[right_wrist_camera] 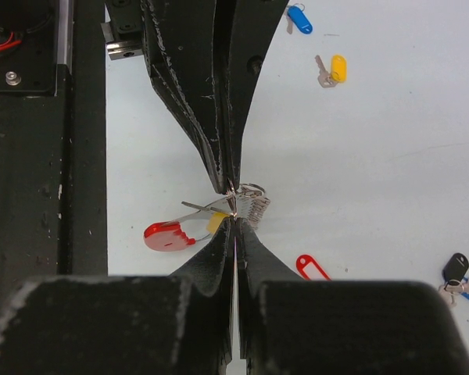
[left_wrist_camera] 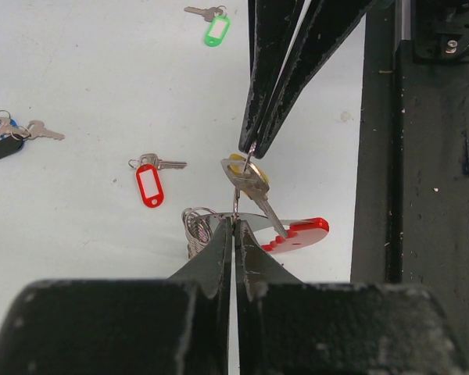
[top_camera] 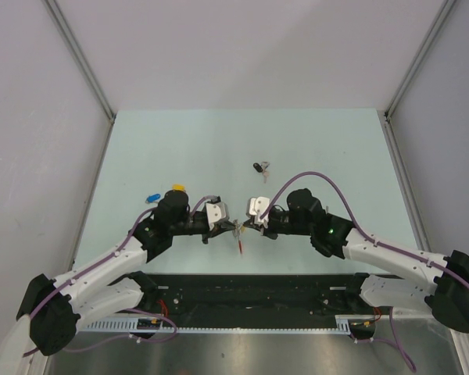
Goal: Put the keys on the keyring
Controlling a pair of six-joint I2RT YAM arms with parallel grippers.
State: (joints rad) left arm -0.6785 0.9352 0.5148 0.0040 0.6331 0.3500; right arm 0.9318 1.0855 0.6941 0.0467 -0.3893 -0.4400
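Pinching tight, the left gripper [left_wrist_camera: 234, 223] clamps the thin wire of the keyring [left_wrist_camera: 301, 233]. Its red half and grey coil sit right by the tips, near the middle of the table's [top_camera: 219, 141] near edge. Tip to tip, the right gripper [right_wrist_camera: 234, 220] squeezes the yellow-tag key [left_wrist_camera: 248, 181].

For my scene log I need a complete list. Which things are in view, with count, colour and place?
table: one, pale green, under everything
keyring: one, red and grey, near the table's front edge
yellow-tag key: one, silver, hanging against the keyring
loose keys: at least five, tags red, green, black, blue, yellow, scattered on the table
left gripper: one, black, shut on the keyring
right gripper: one, black, shut on the yellow-tag key
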